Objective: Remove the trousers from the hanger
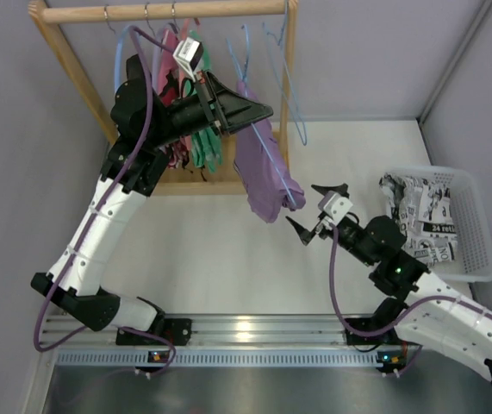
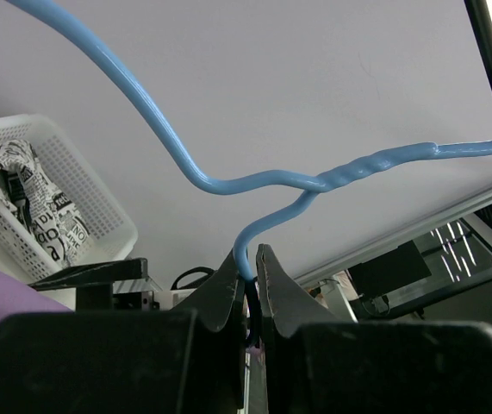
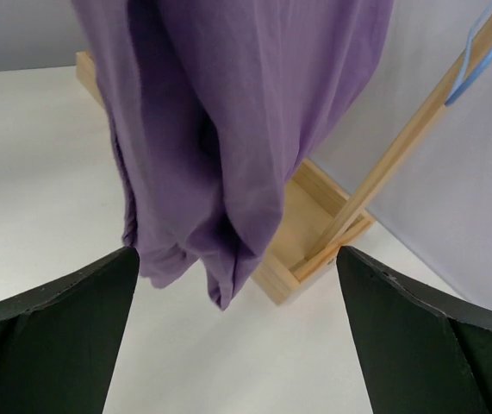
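Right claw [image 1: 316, 210] is held spread near the hanging trousers [image 3: 228, 129]; the hanger [image 2: 370, 162] wire is pinched by the left claw [image 2: 247, 263].

trousers [image 3: 228, 129] top cut off, hanger [image 2: 375, 162] ends cropped

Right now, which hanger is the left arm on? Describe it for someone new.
Start at the wooden clothes rack. Near its right end, the left gripper pinches a thin light-blue wire hanger. Unlike the bare blue wire hangers beside it, it carries the lilac trousers.
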Action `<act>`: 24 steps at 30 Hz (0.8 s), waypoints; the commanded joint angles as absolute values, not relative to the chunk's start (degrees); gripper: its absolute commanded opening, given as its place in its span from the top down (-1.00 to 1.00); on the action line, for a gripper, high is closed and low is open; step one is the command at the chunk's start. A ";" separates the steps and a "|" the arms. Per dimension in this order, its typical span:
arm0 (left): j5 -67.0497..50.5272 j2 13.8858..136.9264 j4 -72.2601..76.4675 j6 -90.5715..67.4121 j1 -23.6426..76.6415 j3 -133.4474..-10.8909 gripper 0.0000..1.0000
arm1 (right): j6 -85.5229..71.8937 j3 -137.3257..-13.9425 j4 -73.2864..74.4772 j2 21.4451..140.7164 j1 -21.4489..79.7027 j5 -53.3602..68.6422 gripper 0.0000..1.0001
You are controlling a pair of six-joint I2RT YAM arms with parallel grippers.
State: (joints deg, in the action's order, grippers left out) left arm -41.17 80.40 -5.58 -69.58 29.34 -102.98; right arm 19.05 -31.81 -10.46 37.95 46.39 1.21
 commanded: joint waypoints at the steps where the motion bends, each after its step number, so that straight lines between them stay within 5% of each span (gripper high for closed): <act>1: -41.22 79.80 2.72 -69.70 29.18 -106.87 1.00 | 21.44 -31.82 -23.88 42.43 46.67 0.26 -0.99; 24: -40.69 79.89 2.72 -71.10 29.18 -107.67 1.00 | 24.61 -36.56 -42.45 59.94 47.55 -1.14 -0.99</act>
